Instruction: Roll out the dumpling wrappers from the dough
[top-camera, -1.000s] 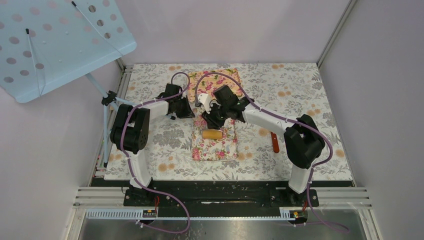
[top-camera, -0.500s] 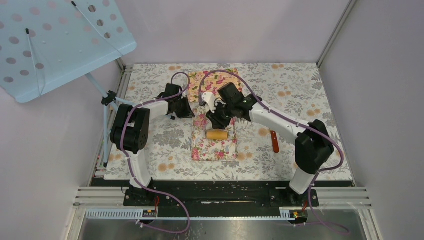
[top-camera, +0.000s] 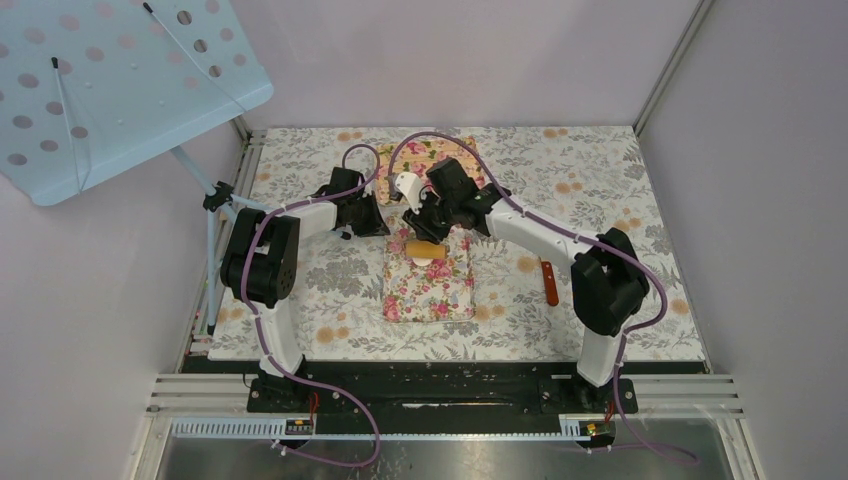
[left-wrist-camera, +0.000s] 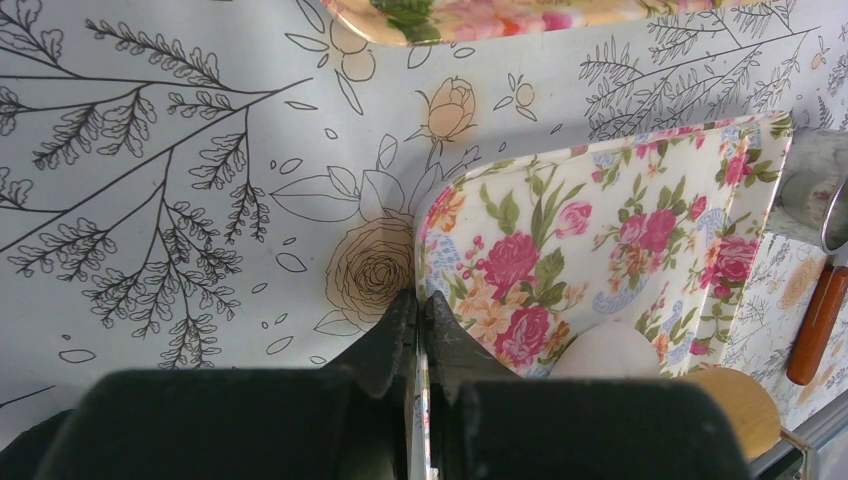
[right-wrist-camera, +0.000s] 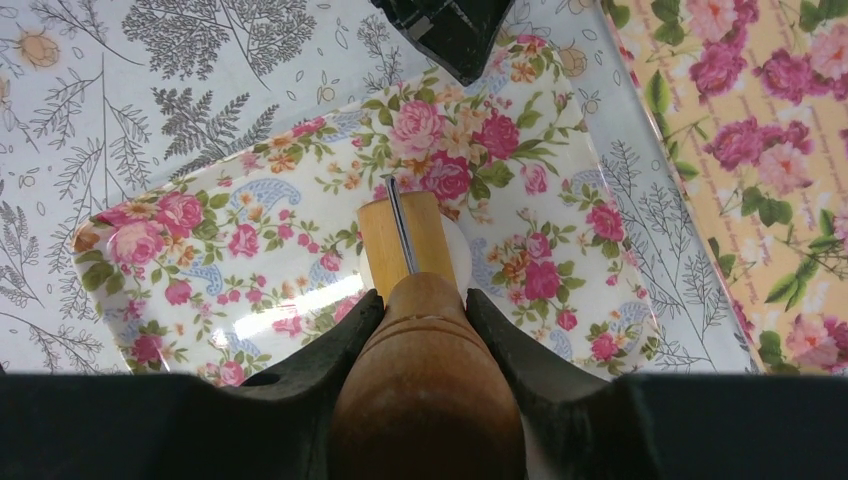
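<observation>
At the left of the top view the left fingers (top-camera: 372, 222) reach in over the printed surface (top-camera: 300, 275) to the upper left corner of the floral board (top-camera: 432, 292). In the left wrist view those fingers (left-wrist-camera: 410, 325) are together, pinched on the board's rim, so this arm looks to be steadying the board, not working the dough.

The dough (right-wrist-camera: 458, 262) lies just right of that, on the upper end of the board. It is already pressed fairly flat, and its pale edge shows on both sides of the roller (right-wrist-camera: 405, 240), which lies on top of it. From the left wrist it shows as a white mound (left-wrist-camera: 610, 350) at the lower right of the frame, touching the roller's end.

The right fingers (right-wrist-camera: 372, 318) are clamped on the roller's turned handle. The roller's long axis runs straight away from them, up the middle of the right wrist frame. The dough sits under the part of the barrel near the handle, directly ahead of the fingers. So the right arm is the working arm, and my guess is that its stroke must run crosswise to that axis, while the roller is kept over the disc.

Behind the first board, a second floral board (right-wrist-camera: 760, 120) lies near it, and a red-handled tool (top-camera: 549, 283) lies well apart from the dough.
</observation>
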